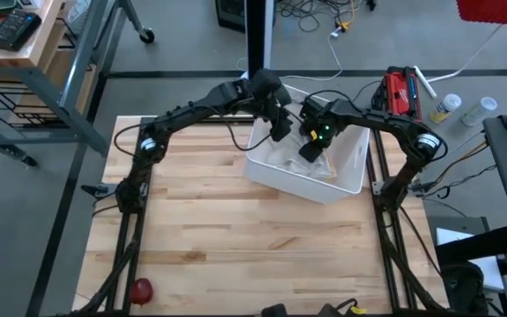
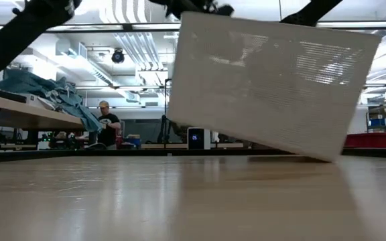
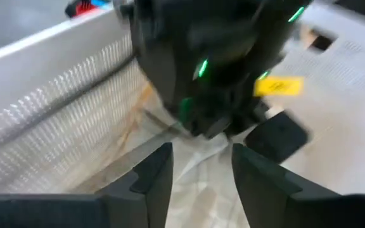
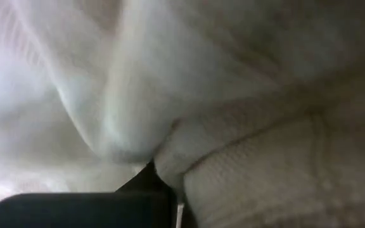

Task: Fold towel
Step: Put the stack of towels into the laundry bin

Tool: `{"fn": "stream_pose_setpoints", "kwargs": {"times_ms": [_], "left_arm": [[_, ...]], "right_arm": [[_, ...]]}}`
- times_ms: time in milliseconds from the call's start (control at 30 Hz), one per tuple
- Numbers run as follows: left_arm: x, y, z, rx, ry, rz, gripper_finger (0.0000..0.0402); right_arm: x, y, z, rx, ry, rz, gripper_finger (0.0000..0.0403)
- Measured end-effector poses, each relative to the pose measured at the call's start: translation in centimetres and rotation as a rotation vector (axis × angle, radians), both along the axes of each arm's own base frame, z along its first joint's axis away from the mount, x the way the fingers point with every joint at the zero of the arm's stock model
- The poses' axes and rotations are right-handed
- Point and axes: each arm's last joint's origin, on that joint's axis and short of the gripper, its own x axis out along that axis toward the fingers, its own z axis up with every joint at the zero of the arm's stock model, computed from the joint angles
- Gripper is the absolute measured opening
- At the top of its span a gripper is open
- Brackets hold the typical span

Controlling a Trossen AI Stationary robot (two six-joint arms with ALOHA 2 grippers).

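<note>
Reaching into the white perforated plastic basket (image 1: 346, 176) at the far edge of the light wooden surface (image 1: 236, 238), both dark arms converge over the crumpled white towel (image 1: 311, 165), which lies inside the basket because it must be lifted out before folding. The right gripper (image 1: 311, 145) is pressed nose-down into the cloth, fingers clenched on a fold. The left gripper (image 3: 198, 168) hovers just beside it, fingers released and parted above the towel, holding nothing.
</note>
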Motion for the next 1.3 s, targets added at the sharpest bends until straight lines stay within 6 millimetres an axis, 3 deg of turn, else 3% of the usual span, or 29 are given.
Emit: {"fn": "stream_pose_setpoints", "kwargs": {"times_ms": [233,467,633,967,1300], "left_arm": [[-2.5,-1.1,4.4,0.042,-0.09,-0.002,0.0136],[-2.9,-1.2,4.5,0.049,-0.071,0.009,0.014],[-2.8,-1.1,3.4,0.032,-0.036,0.013,0.0143],[-1.8,-0.6,-1.2,-0.051,0.037,0.039,0.0141],[-1.2,-0.5,-3.6,-0.084,0.016,0.063,0.0183]], "right_arm": [[0.2,-0.1,-0.2,-0.013,-0.025,0.002,0.0072],[0.6,-0.5,1.4,-0.041,-0.034,-0.011,0.0217],[0.7,-0.6,2.2,-0.042,-0.039,-0.017,0.0257],[0.7,-0.6,4.5,-0.037,-0.015,-0.018,0.0248],[0.1,1.5,6.7,-0.275,0.299,0.046,0.0255]]}}
